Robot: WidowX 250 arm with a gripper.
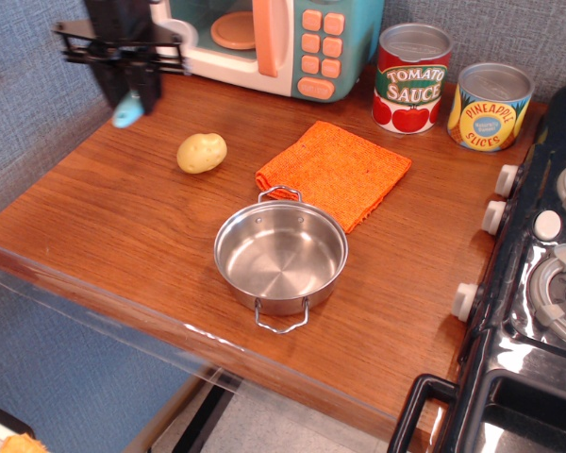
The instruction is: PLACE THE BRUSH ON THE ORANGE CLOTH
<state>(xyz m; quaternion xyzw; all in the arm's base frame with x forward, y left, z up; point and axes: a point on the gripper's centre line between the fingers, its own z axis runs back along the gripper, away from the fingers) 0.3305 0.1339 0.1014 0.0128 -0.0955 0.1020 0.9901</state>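
The wooden counter holds the orange cloth, lying flat near a steel pot. High at the back left, the gripper pinches the brush, long axis near level, blue handle tip pointing to the front left.

The arm is matt black throughout, its pincer hung from a flat black crossbar of boxy parts.
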